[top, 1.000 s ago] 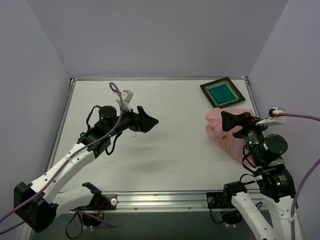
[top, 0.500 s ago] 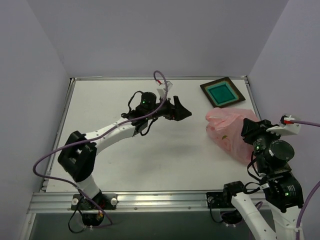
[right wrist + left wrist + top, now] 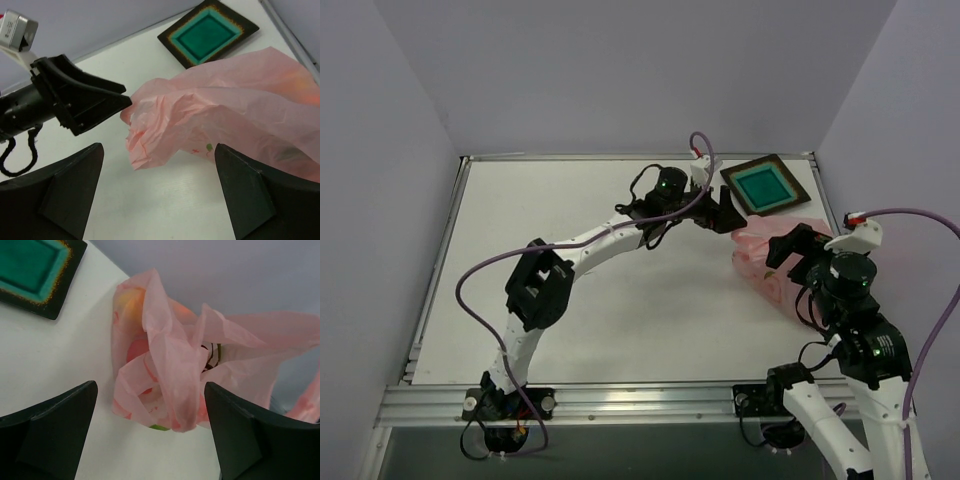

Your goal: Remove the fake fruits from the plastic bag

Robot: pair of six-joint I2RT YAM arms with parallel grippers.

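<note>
Top external view: white table (image 3: 650,320), both arms reaching to its far right side.

Plastic bag (image 3: 752,262): pink, crumpled, lying on the table near the right edge, just on the near side of the dark tray (image 3: 765,185). Mouth bunched and folded over; no clear opening shows.

Left gripper (image 3: 150,386): fingers spread wide, holding nothing, bag straight ahead. From the right wrist view its tip sits at the bag's crumpled edge; touching or not, cannot tell.

Right gripper (image 3: 159,147): also spread wide and empty, hovering over the bag from the near side.

Fake fruits (image 3: 132,302): inside the bag, showing as orange and red shapes through the film.

Risks, as judged:
- Film is thin and slippery. A pinch on one loose fold would likely drag the whole bag, not open it.
- Lifting the closed end could tip the fruits out fast; they may roll off the right edge.
- Both arms crowd one small spot, so fingers could collide.
- A push could shove the bag against the tray.
</note>
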